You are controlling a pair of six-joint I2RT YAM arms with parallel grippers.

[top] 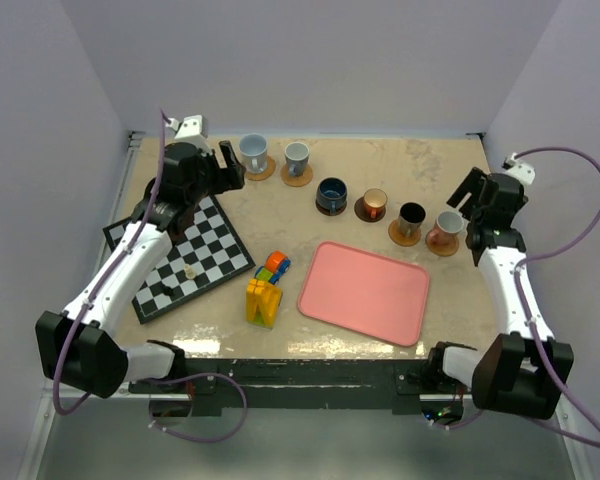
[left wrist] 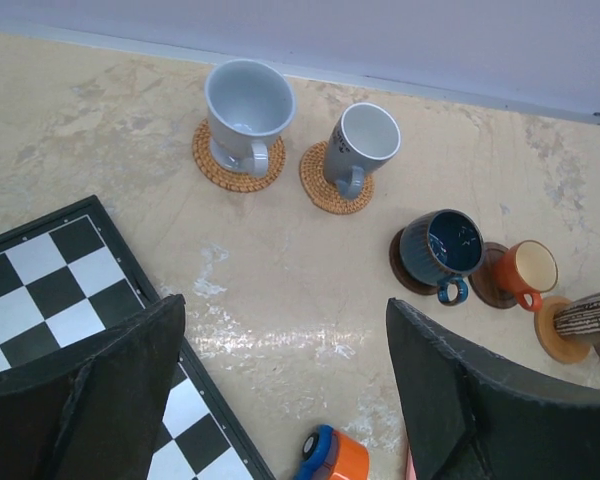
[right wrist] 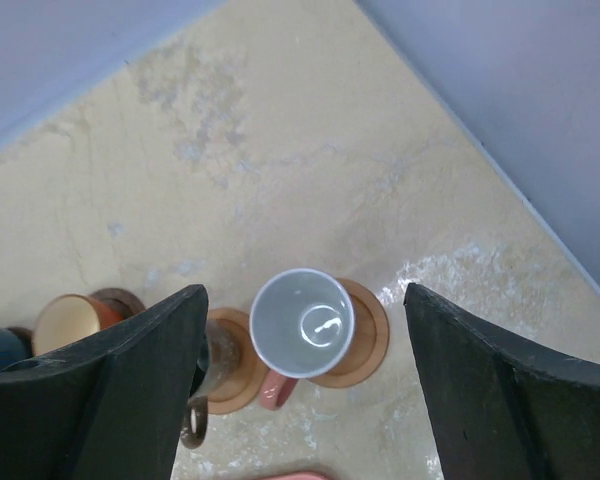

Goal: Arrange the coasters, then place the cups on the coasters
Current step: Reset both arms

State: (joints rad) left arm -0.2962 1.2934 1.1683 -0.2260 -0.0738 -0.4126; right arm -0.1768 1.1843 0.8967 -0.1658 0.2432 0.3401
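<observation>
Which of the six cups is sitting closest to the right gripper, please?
The grey-white cup with the pink handle, at the row's right end: it alone sits framed between the fingers of the open right gripper.

Six cups (top: 331, 192) stand, each on a coaster (top: 298, 178), in a row curving from the table's (top: 420, 160) far-left corner toward its right edge. A chessboard (top: 205, 250) lies by the left edge, a pink tray (top: 365, 292) near the front edge, toy blocks (top: 265, 290) between them.

Plain pale lilac walls (top: 310, 60) on three sides of a mottled beige tabletop (top: 400, 165) under even light
</observation>
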